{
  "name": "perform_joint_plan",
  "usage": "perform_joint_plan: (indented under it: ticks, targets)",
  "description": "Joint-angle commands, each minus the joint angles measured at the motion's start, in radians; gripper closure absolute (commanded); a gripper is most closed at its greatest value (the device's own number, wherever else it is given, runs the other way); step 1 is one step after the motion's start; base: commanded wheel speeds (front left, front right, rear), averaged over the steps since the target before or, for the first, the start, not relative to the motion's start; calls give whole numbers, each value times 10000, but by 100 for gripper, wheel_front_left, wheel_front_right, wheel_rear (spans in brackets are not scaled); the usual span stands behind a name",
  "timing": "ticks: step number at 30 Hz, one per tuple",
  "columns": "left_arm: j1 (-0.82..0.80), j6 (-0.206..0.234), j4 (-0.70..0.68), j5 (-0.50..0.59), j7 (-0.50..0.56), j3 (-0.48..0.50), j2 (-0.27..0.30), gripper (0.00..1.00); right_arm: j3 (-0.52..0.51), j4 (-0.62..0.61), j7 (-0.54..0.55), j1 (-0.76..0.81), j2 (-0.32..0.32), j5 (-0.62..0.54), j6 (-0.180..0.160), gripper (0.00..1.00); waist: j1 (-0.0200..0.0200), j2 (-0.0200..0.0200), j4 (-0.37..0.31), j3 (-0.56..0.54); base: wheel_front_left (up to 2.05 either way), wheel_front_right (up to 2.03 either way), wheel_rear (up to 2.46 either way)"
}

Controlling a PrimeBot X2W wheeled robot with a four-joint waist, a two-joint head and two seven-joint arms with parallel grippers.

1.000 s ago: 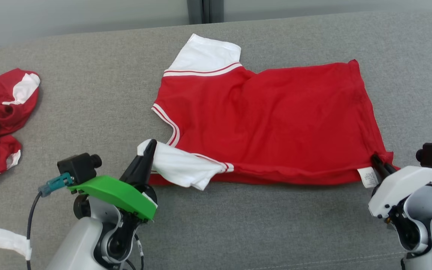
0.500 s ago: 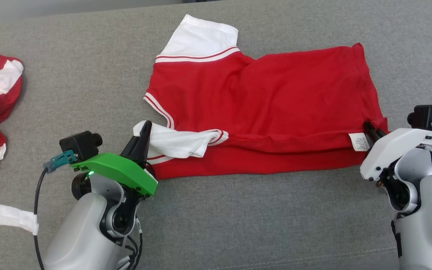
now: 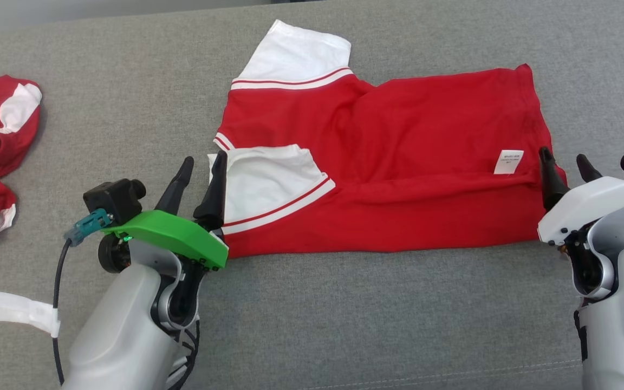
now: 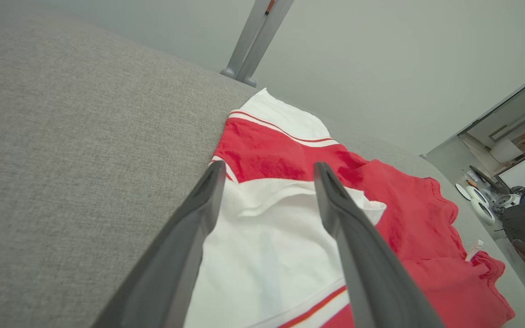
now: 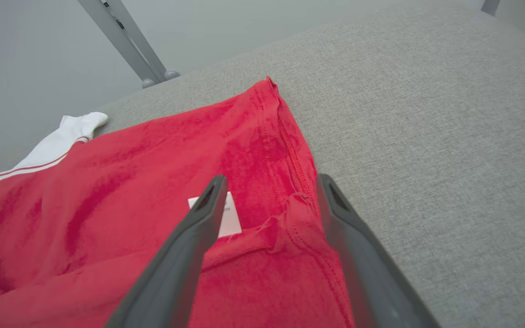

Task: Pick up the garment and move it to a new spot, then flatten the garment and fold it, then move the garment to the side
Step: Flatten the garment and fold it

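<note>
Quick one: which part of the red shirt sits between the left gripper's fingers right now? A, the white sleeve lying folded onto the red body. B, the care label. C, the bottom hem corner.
A: in the left wrist view the open left gripper frames the white sleeve, which lies on the red shirt; the care label is over by the right gripper.

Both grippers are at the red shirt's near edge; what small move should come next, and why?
Probably draw the left gripper and right gripper back off the red shirt: both are open, holding nothing, and its near edge already lies folded over.
</note>
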Motion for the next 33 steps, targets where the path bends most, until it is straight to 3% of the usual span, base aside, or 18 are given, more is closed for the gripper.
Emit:
perform_joint_plan:
  ticks: [1, 10, 16, 24, 33]
  targets:
    - [51, 13, 17, 307, -222, -33, 177, 0, -44, -46, -152, 47, -31, -86, -3, 0, 0, 0, -29, -136, 0, 0, 0]
    - [1331, 722, -439, 1620, -740, -546, 835, 0, -512, -1088, -264, 1126, -31, -834, -3, 0, 0, 0, -1, -568, 0, 0, 0]
    - [1945, 1415, -758, 2540, -650, -1179, 1096, 0, -680, -1581, 484, 2033, -27, -1423, -3, 0, 0, 0, 59, -672, 0, 0, 0]
    - [1577, 1864, -323, 2984, -206, -1600, 1011, 0, -613, -586, 1105, 1548, -29, -1672, -3, 0, 0, 0, -39, -534, 0, 0, 0]
    - [972, 1752, 595, 3020, 287, -1849, 812, 0, -445, 1047, 1677, 301, -32, -1772, -3, 0, 0, 0, -40, -133, 0, 0, 0]
